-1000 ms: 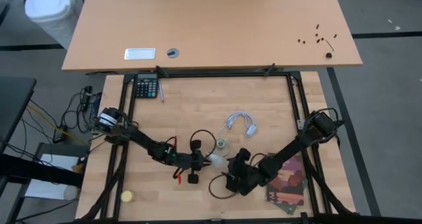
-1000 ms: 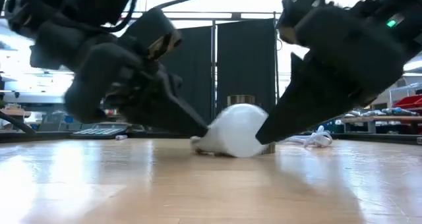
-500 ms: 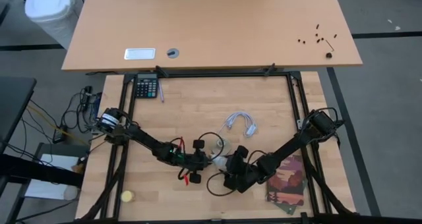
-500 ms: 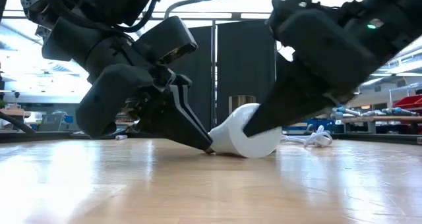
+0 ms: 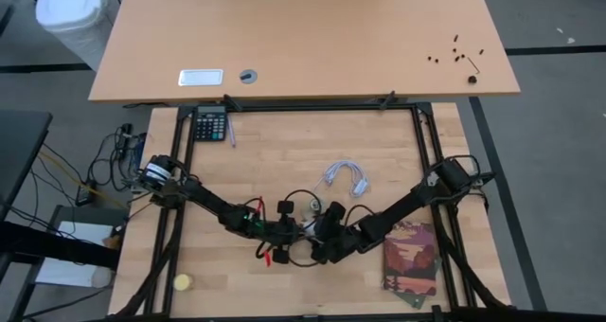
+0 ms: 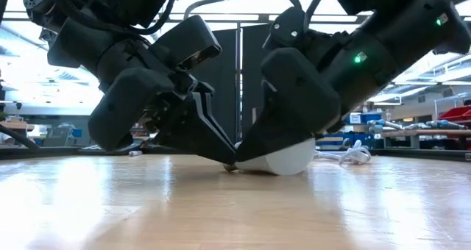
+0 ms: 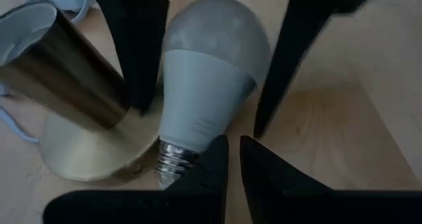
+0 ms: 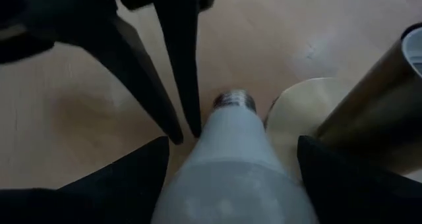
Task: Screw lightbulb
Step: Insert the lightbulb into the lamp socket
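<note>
Sliding my right gripper [image 8: 227,165] over the lightbulb [image 7: 204,85], fingers spread astride its dome; left gripper [image 7: 233,159] pinched shut beside the screw base. Bulb lies on the bench [image 5: 379,152] against the brass socket [image 7: 79,118]: light, slick, fragile glass, so grip the dome.

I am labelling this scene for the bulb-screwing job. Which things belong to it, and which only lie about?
Job: white frosted pear-shaped lightbulb; round brass socket base; left gripper; right gripper.
Lying about: black calculator; white cable; small yellow ball; colourful booklet.
</note>
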Controlling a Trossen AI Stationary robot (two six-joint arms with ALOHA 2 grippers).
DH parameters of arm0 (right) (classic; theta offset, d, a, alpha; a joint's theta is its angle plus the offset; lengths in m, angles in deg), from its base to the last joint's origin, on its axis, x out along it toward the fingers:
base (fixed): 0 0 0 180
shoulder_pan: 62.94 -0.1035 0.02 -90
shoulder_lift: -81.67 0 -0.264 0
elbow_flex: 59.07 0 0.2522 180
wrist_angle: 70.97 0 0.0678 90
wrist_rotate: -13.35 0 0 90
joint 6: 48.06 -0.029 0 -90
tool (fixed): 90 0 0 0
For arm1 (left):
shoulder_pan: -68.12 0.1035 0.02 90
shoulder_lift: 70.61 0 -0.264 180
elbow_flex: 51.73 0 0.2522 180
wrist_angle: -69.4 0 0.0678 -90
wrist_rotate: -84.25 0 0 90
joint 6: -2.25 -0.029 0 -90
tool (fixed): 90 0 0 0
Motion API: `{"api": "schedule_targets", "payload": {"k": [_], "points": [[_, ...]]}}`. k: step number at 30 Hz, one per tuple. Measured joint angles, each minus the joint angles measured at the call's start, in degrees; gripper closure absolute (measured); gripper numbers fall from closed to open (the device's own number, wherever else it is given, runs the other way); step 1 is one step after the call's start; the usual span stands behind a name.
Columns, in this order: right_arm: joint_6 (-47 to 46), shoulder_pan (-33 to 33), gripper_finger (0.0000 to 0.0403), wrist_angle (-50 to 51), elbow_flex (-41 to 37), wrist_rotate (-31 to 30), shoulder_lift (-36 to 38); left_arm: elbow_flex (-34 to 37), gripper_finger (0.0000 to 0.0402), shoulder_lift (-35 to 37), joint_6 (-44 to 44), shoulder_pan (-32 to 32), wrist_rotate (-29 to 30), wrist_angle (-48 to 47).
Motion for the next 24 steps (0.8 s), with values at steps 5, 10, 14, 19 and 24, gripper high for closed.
{"api": "schedule_targets", "payload": {"k": [5, 10, 14, 19, 24], "points": [[-1.29, -1.96, 0.0066, -1.46, -0.03, -3.92, -1.25, -0.01, 0.0355, 0.0, 0.1, -0.02, 0.0, -0.62], [-0.94, -3.65, 0.0075, -0.47, -0.1, -5.33, -1.37, -0.02, 0.0355, 0.0, 0.12, -0.04, -0.03, -0.69], [-1.44, -3.94, 0.0088, 0.21, -0.1, -5.75, -1.37, -0.02, 0.0355, 0.0, 0.15, -0.02, 0.22, -0.71], [-1.2, -3.92, 0.0112, 0.11, -0.1, -5.73, -1.37, 0.0, 0.0355, 0.0, 1.03, 0.0, 0.42, -0.84], [0.15, -3.83, 0.0133, -0.8, -0.21, -4.88, -0.93, 0.0, 0.0355, 0.0, 1.29, -0.02, 0.3, -0.93]]}}
